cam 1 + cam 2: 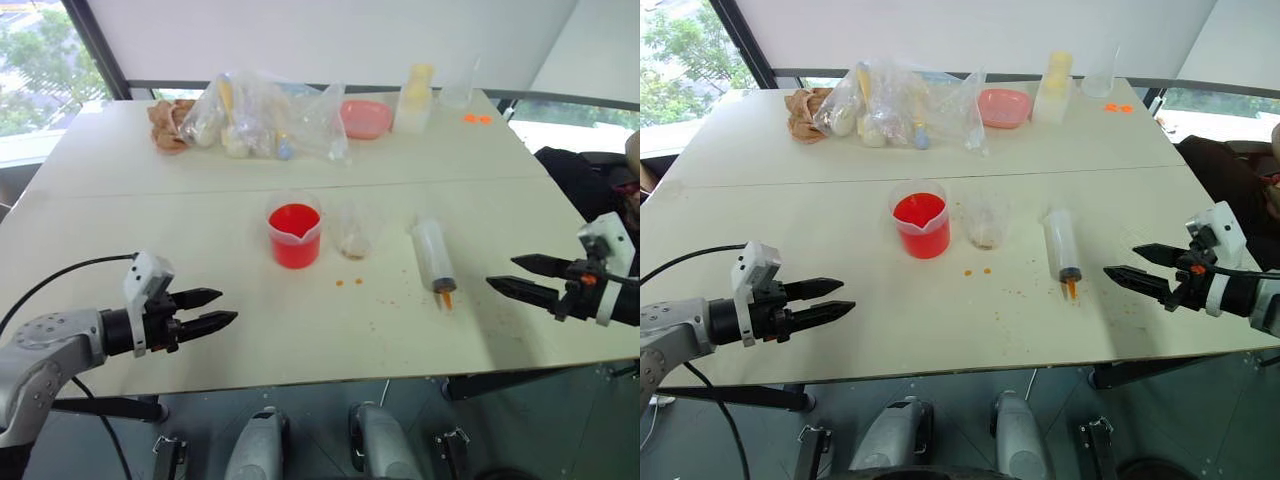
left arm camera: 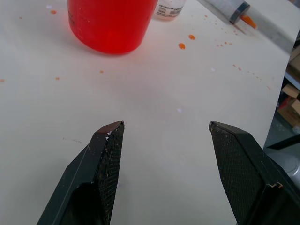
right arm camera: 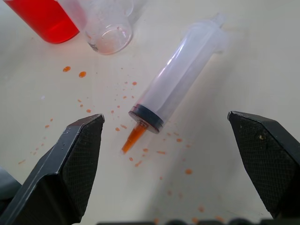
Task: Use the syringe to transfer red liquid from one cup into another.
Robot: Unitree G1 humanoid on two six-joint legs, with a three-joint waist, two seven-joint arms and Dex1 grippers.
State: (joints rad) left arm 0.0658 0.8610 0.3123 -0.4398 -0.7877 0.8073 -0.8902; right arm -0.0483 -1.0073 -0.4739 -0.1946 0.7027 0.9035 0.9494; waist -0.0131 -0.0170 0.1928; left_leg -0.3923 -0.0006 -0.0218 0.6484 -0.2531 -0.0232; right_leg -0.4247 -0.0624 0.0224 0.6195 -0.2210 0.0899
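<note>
The beaker [image 1: 294,235], a clear cup with a spout, stands mid-table holding red liquid [image 1: 293,222]. Just to its right stands the smaller clear cup [image 1: 354,233], nearly empty. Further right the syringe [image 1: 434,257] lies flat on the table, orange tip [image 3: 133,138] toward the near edge, barrel clear. My right gripper [image 1: 513,275] hovers open at the right edge, pointing at the syringe, a short gap away. My left gripper [image 1: 216,308] is open near the front left, well short of the beaker. Neither holds anything.
Orange-red drops [image 3: 82,74] spot the white table [image 1: 150,210] around the cups and syringe. At the back stand plastic bags [image 1: 262,118], a pink dish [image 1: 364,117], a pale bottle [image 1: 414,98] and a brown item [image 1: 165,126]. A person in dark clothing [image 1: 575,185] sits at right.
</note>
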